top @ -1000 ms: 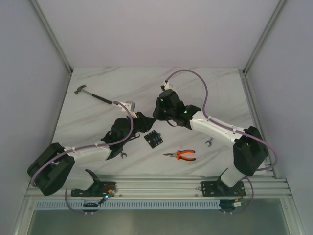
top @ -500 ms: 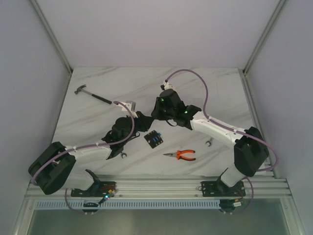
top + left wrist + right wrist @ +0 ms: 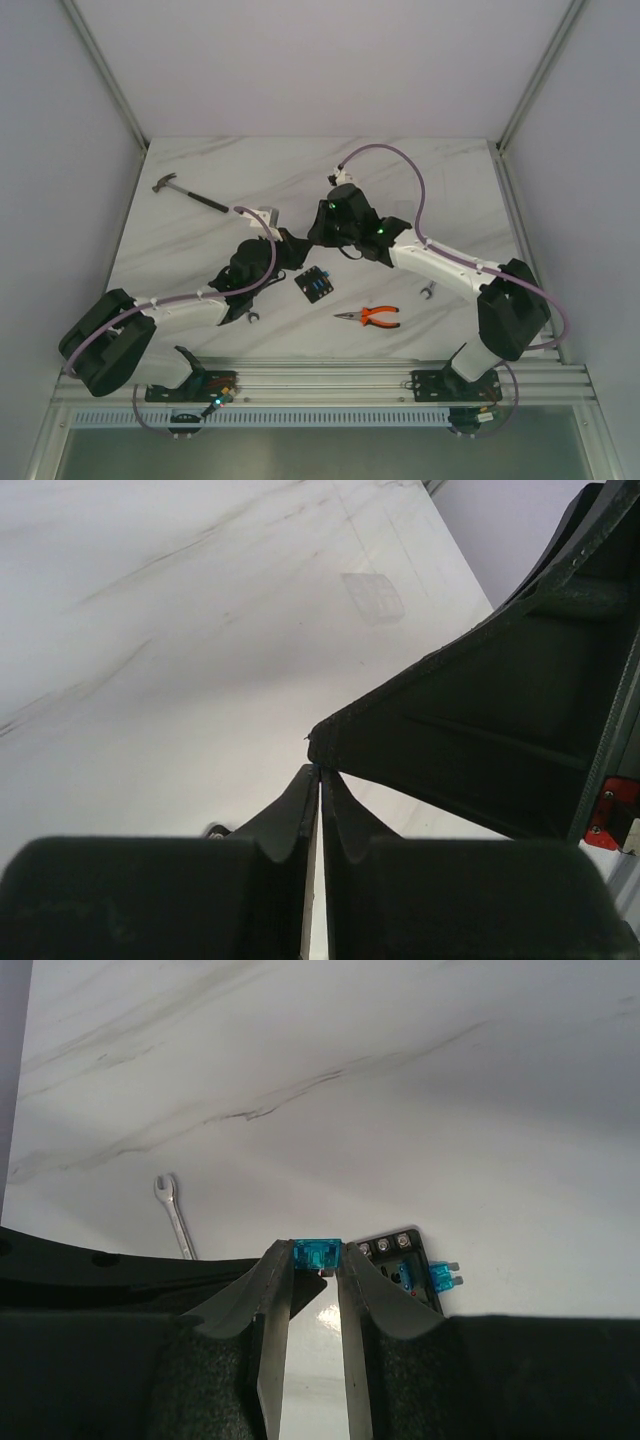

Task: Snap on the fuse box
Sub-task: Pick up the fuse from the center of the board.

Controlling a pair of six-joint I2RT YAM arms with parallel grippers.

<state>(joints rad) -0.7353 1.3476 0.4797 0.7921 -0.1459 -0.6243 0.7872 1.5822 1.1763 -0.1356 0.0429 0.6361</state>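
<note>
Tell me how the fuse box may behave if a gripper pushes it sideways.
The fuse box looks small, flat and plastic, so probably stiff and light. Lying flat on the smooth table, it would likely slide or turn, not tip. The loose blue fuse beside it may be swept along.

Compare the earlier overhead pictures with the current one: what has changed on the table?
Very little. The right arm drifted slightly left and the left arm shifted a touch. No grab or release shows from overhead; now the right arm's jaws pinch a blue fuse and the left arm's jaws are shut. The fuse box, pliers and hammer stayed put.
</note>
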